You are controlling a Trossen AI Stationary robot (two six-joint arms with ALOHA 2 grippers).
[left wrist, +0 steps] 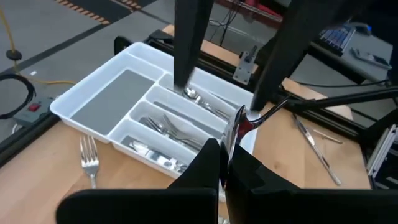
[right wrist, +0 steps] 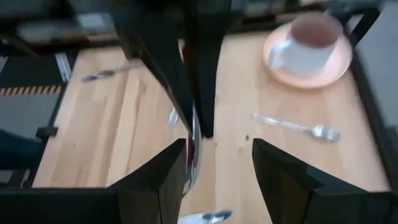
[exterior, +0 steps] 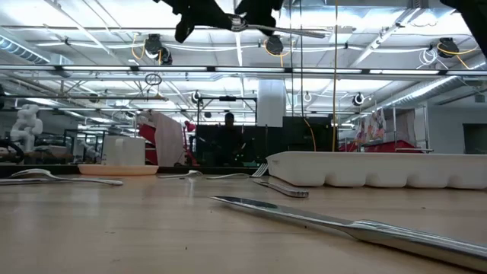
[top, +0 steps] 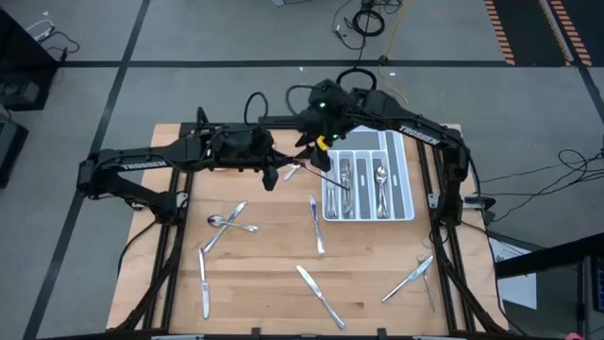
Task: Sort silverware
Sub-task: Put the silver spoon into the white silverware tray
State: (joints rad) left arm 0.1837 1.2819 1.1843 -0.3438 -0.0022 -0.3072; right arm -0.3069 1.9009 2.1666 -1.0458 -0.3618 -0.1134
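The left tool (left wrist: pixel 225 163) was clamped on a spoon (left wrist: pixel 238 123) above the bench (top: pixel 274 274), beside the white tray (top: pixel 401 165). The right tool (right wrist: pixel 217 158) stood spread around its bowl end. A mistimed release risked dropping the spoon outside the tray.

I see my right gripper (right wrist: pixel 217 165) with its fingers (right wrist: pixel 286 177) spread apart over the wooden table (right wrist: pixel 130 118). At about 11 o'clock from it, the other arm's dark gripper (right wrist: pixel 186 74) hangs down with a shiny spoon (right wrist: pixel 193 152) at its tip. A fork (right wrist: pixel 298 127) lies at 2 o'clock, and beyond it a pink plate (right wrist: pixel 292 74) carrying a white cup (right wrist: pixel 308 43).
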